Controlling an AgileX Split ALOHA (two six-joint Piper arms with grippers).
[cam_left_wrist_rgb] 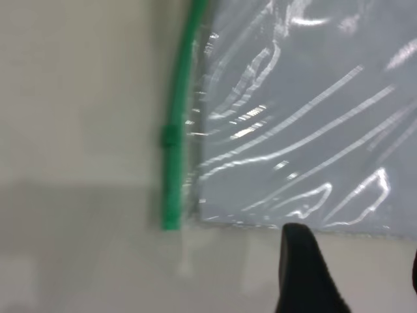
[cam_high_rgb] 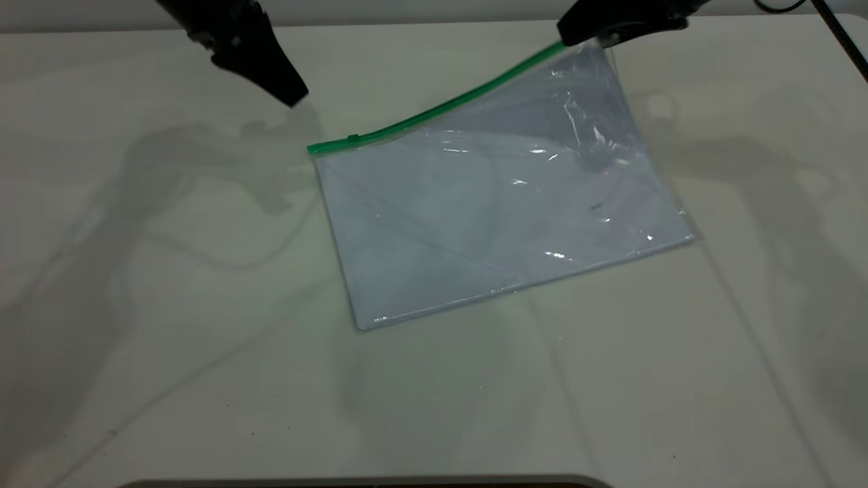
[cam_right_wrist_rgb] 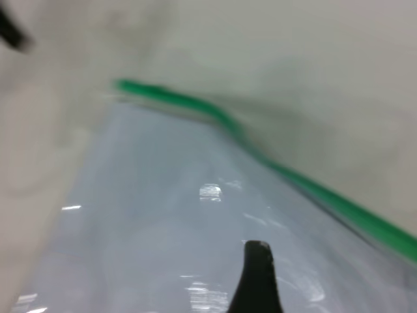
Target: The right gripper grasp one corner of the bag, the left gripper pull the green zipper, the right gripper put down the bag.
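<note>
The flat clear plastic bag (cam_high_rgb: 488, 210) with white sheets lies mid-table, its far right corner (cam_high_rgb: 593, 51) lifted; the thin green zipper (cam_high_rgb: 434, 108) lines its far edge, slider tab (cam_high_rgb: 352, 138) near the left end.

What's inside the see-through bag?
Inside the bag lie flat white sheets, filling nearly all of it. Whether anything is written on them, or hidden beneath them, cannot be seen. The right gripper holds one corner.

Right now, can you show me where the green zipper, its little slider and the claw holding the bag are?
green zipper (cam_high_rgb: 434, 110), exterior view, middle of the strip.
slider (cam_left_wrist_rgb: 169, 136), left wrist view, the darker tab.
right claw (cam_high_rgb: 584, 37), exterior view, tip at the bag's corner.
</note>
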